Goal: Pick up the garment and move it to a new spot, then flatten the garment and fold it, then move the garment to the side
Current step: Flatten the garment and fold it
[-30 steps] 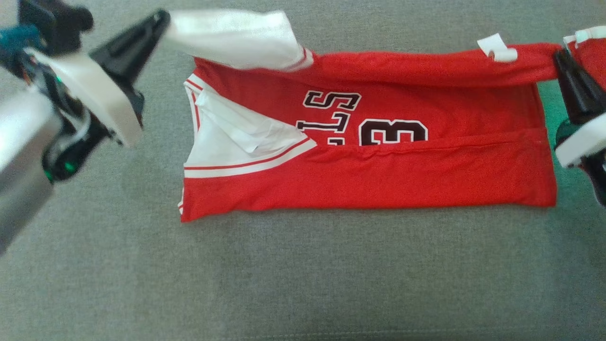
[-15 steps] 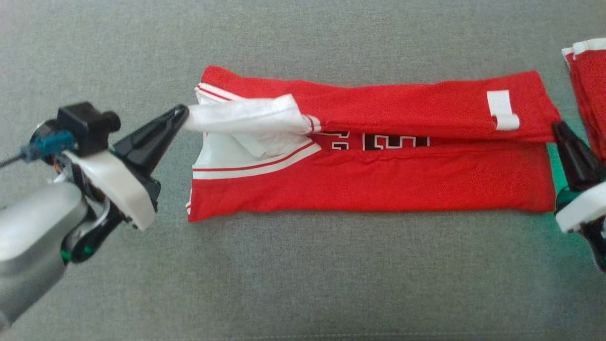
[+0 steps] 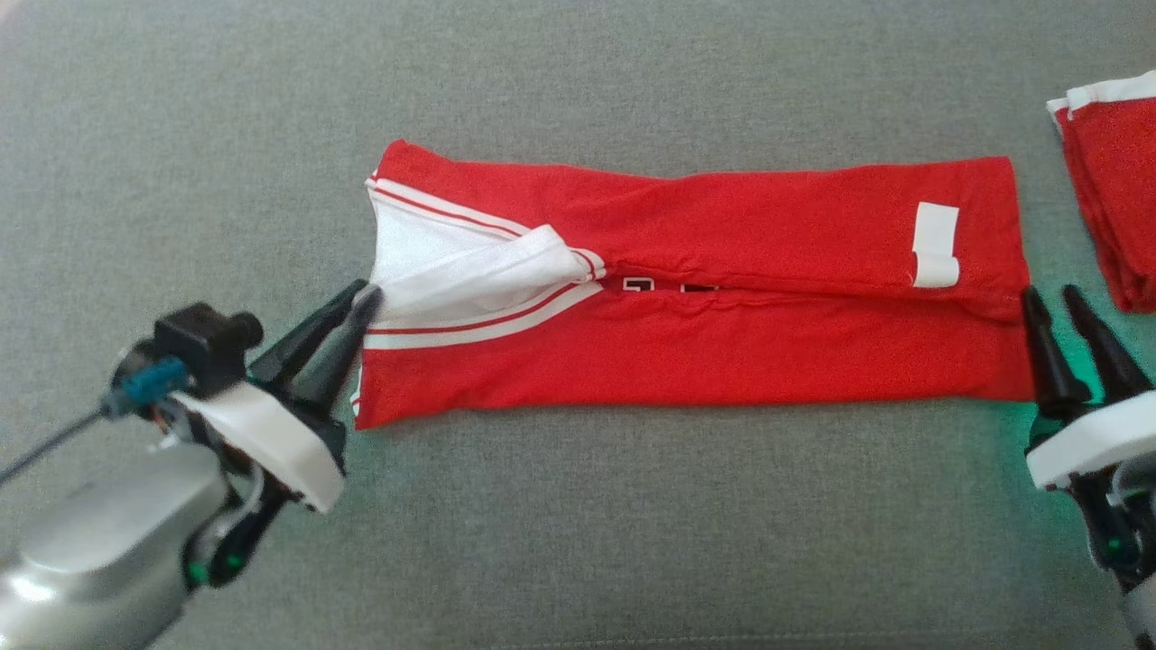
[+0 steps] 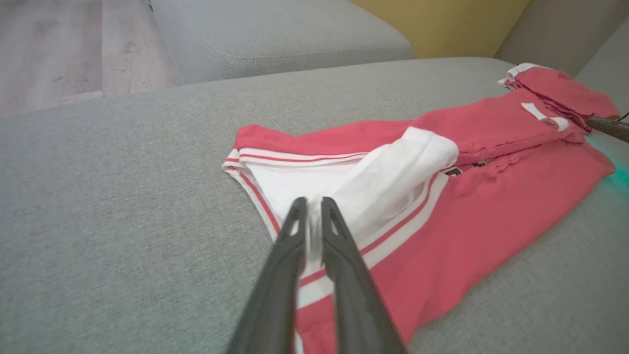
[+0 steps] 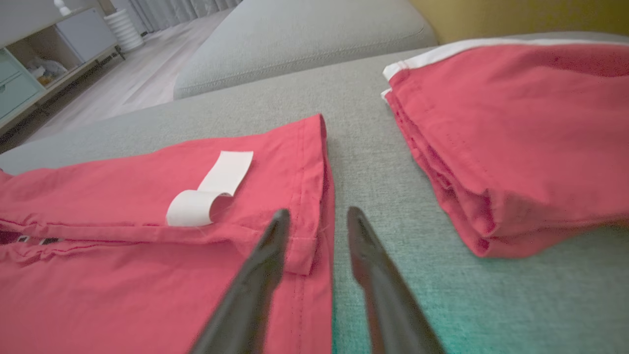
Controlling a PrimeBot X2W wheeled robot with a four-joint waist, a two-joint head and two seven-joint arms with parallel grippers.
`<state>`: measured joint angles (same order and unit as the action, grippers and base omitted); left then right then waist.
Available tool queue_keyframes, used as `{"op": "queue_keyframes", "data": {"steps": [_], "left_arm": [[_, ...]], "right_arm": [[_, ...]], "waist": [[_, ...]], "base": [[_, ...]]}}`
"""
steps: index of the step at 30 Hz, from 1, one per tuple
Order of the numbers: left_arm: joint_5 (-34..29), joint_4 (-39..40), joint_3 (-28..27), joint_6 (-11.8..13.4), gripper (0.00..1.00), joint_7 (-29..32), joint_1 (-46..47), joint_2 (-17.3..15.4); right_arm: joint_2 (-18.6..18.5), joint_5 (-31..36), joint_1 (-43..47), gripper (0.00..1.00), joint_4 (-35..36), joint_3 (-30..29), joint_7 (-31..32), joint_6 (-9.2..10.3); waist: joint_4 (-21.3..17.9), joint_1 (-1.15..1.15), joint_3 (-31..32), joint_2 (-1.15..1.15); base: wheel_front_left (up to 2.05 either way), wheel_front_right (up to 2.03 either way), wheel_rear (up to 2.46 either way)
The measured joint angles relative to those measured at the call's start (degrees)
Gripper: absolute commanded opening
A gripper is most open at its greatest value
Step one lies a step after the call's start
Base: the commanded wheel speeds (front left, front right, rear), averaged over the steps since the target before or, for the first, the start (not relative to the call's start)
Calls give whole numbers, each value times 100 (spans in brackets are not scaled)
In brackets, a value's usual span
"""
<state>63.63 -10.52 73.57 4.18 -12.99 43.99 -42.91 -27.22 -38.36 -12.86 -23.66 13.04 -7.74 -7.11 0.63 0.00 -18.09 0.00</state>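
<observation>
While the garment lies as a long folded strip on the grey cushion, its white edge is being let go by the left gripper; the right gripper is spread beside the hem. Folding is judged underway; release, then a crosswise fold, is needed.

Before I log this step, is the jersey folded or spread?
Folded: on the jersey, both long edges lie turned over the middle, almost hiding the number.

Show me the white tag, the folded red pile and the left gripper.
white tag (image 3: 936, 246): head view, its flat middle.
folded red pile (image 5: 516, 123): right wrist view, its top layer.
left gripper (image 4: 313, 205): left wrist view, between its fingertips.
</observation>
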Motion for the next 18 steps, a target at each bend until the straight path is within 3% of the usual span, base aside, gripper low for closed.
{"op": "queue_keyframes", "data": {"steps": [4, 7, 10, 14, 18], "left_arm": [[-114, -129, -656, 487, 100, -127, -516, 386], [-865, 69, -1744, 973, 100, -132, -1033, 751], [-1706, 423, -2694, 1304, 100, -147, -1800, 1223], [-2813, 929, -3512, 1548, 100, -147, -2952, 1871], [-3687, 1294, -3873, 1540, 100, -148, -3604, 2432]], "right_arm": [[333, 498, 234, 100, -9, -442, -320, 0], [701, 802, 467, 100, -10, -794, -452, 0], [1127, 1068, 629, 100, -116, -1116, -495, 0], [1482, 1272, 639, 100, -369, -1477, -486, 0], [1624, 1472, 439, 100, -724, -1890, -431, 1]], "waist": [[-16, 0, 145, 0], [-12, 0, 274, 0], [0, 0, 419, 0], [85, -1, 583, 0], [266, -1, 651, 0]], "base": [[0, 0, 0], [0, 0, 0], [0, 0, 0], [0, 0, 0], [0, 0, 0]]}}
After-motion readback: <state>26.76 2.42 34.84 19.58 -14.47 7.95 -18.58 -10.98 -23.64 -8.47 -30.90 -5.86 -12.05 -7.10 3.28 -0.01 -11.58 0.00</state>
